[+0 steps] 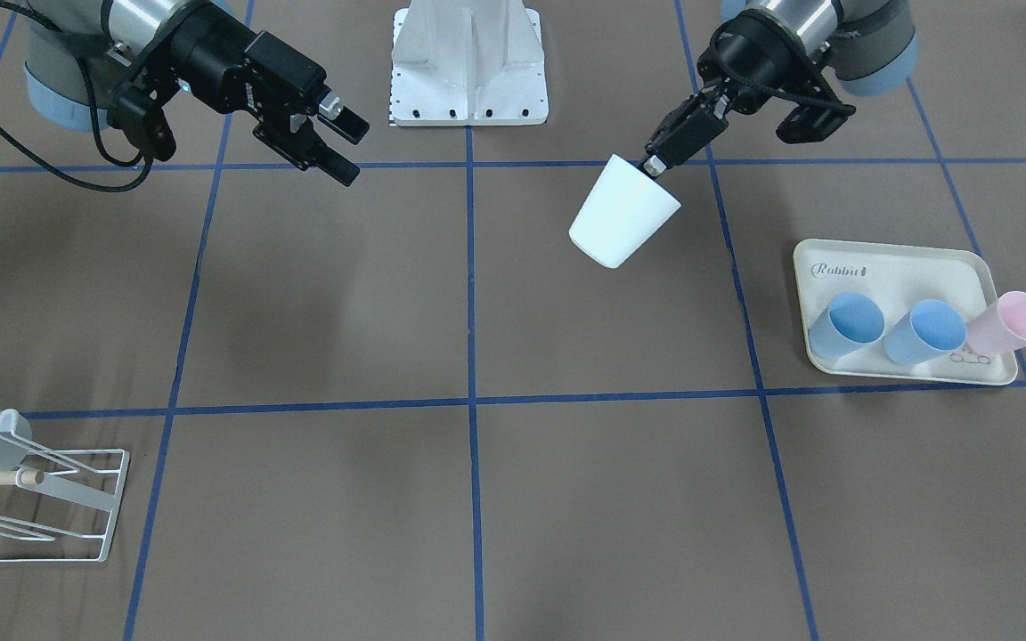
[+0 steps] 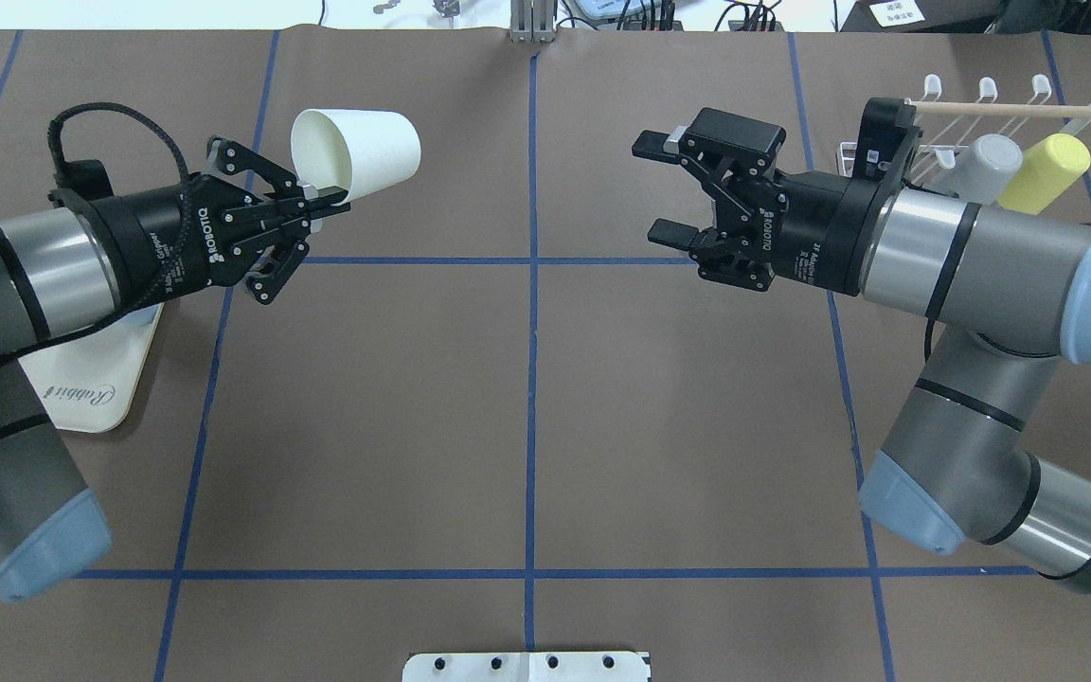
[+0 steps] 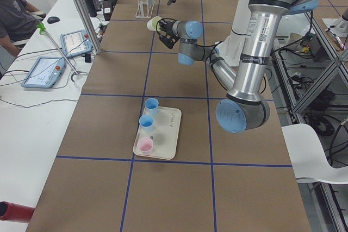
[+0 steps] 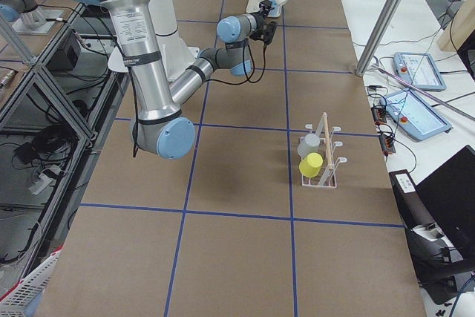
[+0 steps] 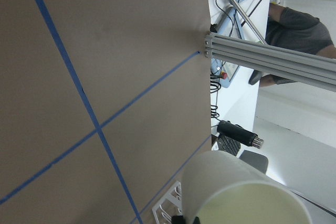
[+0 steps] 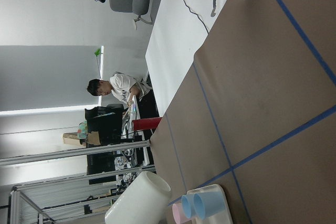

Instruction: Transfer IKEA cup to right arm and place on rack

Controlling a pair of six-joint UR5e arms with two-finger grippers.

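Two UR5e arms work over one brown counter gridded in blue tape. Contents as follows.

1. IKEA cup: white and tapered. It is held clear of the counter over the robot's left half and lies close to horizontal. Its mouth faces the left arm and its base faces the centre line. It is well apart from the rack.

2. Left gripper: jaws closed on the cup's rim, one finger inside the mouth and one against the outer wall.

3. Right gripper: jaws spread wide with nothing between them. It is raised above the right half and aimed across the centre line toward the cup. A clear gap separates gripper and cup.

4. Rack: white wire with upturned capped prongs and a light wooden dowel across it. It stands on the far side of the counter's right half, just beyond the right arm's wrist in the overhead view. It carries a grey cup and a yellow cup, side by side and both tilted.

5. Cream tray: printed "Rabbit", lying flat on the left half. It holds a blue cup, another blue cup and a pink cup in one row, mouths up. The pink cup sits at the tray's end.

6. Person: seated at the white side table beyond the counter's edge.
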